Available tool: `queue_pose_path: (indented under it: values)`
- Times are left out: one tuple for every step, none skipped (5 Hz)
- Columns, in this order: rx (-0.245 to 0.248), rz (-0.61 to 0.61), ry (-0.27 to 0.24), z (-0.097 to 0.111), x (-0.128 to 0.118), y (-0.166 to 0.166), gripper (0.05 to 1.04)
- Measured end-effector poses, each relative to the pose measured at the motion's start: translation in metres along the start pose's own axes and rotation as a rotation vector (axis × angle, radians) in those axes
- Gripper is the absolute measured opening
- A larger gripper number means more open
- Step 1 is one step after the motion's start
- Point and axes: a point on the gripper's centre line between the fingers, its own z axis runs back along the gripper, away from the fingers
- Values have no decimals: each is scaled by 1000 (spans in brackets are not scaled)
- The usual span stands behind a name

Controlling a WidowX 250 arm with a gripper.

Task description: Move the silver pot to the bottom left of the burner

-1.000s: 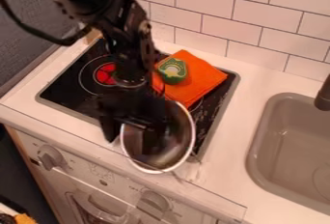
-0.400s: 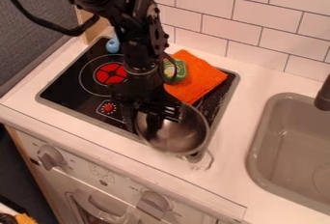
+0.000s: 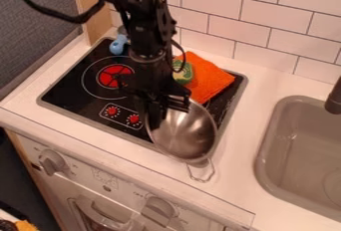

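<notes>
The black gripper hangs over the front right part of the stove, shut on the upper left rim of the silver pot. That silver pot tilts with its opening toward the camera, over the cooktop's front right corner. Its wire handle sticks out past the front edge, above the white counter. To the pot's upper left, the red burner shows on the black cooktop, partly behind the arm.
An orange cloth with a green toy pepper half on it lies behind the pot. A blue object is at the cooktop's back left corner. Two red knobs sit left of the gripper. The grey sink is at the right.
The gripper and pot have moved right and slightly back together. The pot's tilt has changed, and the red knobs and blue object have come into view.
</notes>
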Motion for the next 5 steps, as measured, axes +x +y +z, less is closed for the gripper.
queue_pose_path:
  values:
    - [24,-4,17,19,6,11,78]
    - [51,66,-32,47,27,47,78]
    - [113,221,-70,67,46,97,78]
    - [155,337,0,49,46,145,78]
    - [164,361,47,38,38,186,78]
